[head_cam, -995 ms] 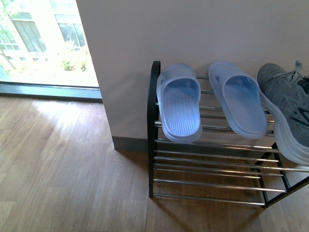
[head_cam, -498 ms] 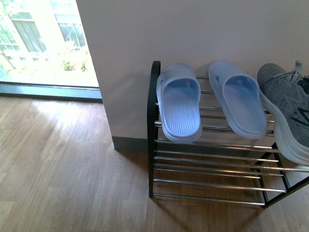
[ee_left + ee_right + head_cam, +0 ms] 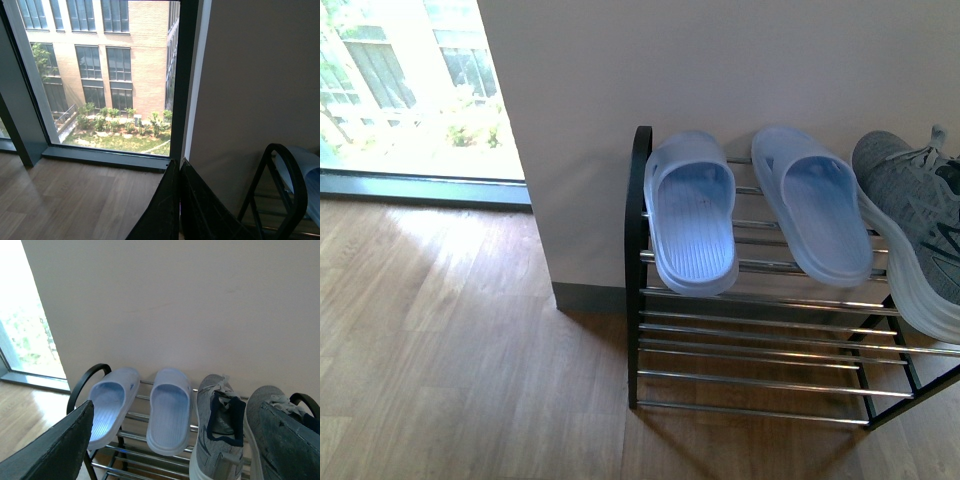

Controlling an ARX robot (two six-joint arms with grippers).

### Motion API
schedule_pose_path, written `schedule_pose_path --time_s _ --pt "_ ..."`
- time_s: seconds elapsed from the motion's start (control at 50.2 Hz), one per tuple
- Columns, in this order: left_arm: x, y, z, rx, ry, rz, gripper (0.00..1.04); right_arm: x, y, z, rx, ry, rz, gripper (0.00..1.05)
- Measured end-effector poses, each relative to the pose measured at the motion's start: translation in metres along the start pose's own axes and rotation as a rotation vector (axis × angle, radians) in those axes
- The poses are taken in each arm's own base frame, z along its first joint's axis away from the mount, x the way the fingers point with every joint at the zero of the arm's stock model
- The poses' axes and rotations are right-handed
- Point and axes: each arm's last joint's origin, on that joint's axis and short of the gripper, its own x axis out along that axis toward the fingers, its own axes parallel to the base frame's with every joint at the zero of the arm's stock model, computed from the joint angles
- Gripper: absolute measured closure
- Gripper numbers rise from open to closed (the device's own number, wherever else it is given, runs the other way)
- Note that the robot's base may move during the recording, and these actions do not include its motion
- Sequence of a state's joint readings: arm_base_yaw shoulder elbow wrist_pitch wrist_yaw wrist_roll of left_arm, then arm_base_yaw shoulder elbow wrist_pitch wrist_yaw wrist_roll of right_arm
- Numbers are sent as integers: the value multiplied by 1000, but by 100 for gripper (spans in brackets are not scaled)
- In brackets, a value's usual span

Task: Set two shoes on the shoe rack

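Note:
The shoe rack stands against the wall, its black frame holding chrome rod shelves. On its top shelf lie two pale blue slides and a grey sneaker, toes to the wall. The right wrist view shows the same slides and two grey sneakers side by side. My right gripper is open in front of the rack and holds nothing. My left gripper is shut and empty, beside the rack's arched end. Neither gripper shows in the front view.
A pale wall backs the rack. A floor-length window is to its left, with wooden floor in front. Lower rod shelves sit under the shoes.

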State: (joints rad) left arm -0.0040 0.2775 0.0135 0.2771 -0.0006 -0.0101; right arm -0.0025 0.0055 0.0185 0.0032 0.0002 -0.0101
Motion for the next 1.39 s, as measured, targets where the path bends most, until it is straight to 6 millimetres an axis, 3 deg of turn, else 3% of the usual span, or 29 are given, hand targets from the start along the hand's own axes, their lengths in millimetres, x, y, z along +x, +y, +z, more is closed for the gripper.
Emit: schedule_pose_path --time_s 0.438,0.697,1.135,1.394 --pt "-17 0 -4 0 14 0 103 0 0 0 0 0 0 9" --pt "-17 0 -4 1 17 1 103 0 0 0 0 -1 0 9" --pt "-17 0 -4 2 16 1 9 0 0 0 0 0 0 9" --pt "-17 0 -4 3 16 1 9 0 0 0 0 0 0 9"
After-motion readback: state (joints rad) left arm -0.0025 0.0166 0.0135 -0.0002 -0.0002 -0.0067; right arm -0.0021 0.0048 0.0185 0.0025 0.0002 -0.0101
